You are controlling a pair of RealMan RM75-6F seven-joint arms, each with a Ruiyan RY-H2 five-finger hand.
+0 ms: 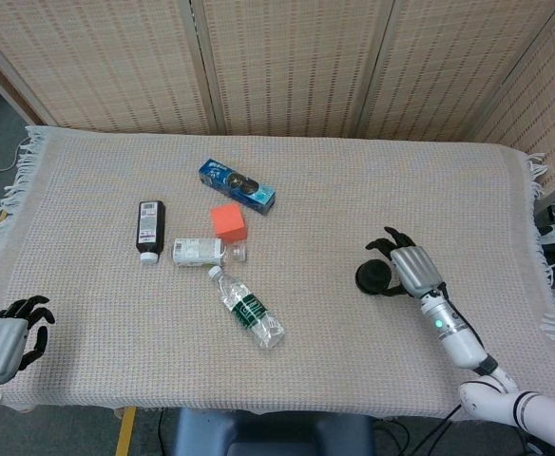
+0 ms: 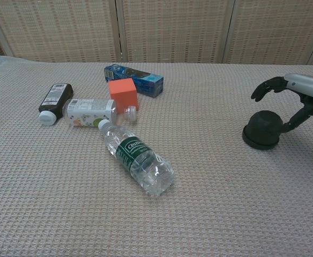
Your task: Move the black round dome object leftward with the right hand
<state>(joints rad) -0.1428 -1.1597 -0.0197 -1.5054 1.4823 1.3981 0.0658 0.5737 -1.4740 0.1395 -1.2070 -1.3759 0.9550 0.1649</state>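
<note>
While hovering over the dome: right robot hand (image 2: pixel 301 96) spread, fingers apart above and to the right of the black round dome object (image 2: pixel 262 129), holding nothing; 1 lower finger reaches down close to the dome's right flank, contact not certain.
Dome position: flat side down on the woven cloth of the desk (image 1: pixel 97 313), well right of the clear water bottle (image 2: pixel 138 158), far from every other item.
Left robot hand (image 1: pixel 7 337): at the near-left corner of the cloth, well left of the water bottle, dark fingers curled in, nothing visible in them.
Clutter left of the dome: orange cube (image 2: pixel 123 93), blue box (image 2: pixel 134 80), clear bottle with a white label, dark bottle (image 2: pixel 54 101), all bunched just behind the water bottle.
Risk 1: smooth rounded top gives little purchase; closing too high would likely let the fingers slide off.
Risk 2: pushing from 1 side without a wrap could make the dome skid or catch on the coarse weave.
Risk 3: a long leftward carry could knock the water bottle and set it rolling.
Hard to make out: chest view cuts the right robot hand off at the frame edge; head view hides the dome's right side behind that hand; dark fingers against the dark dome blur the gap.
</note>
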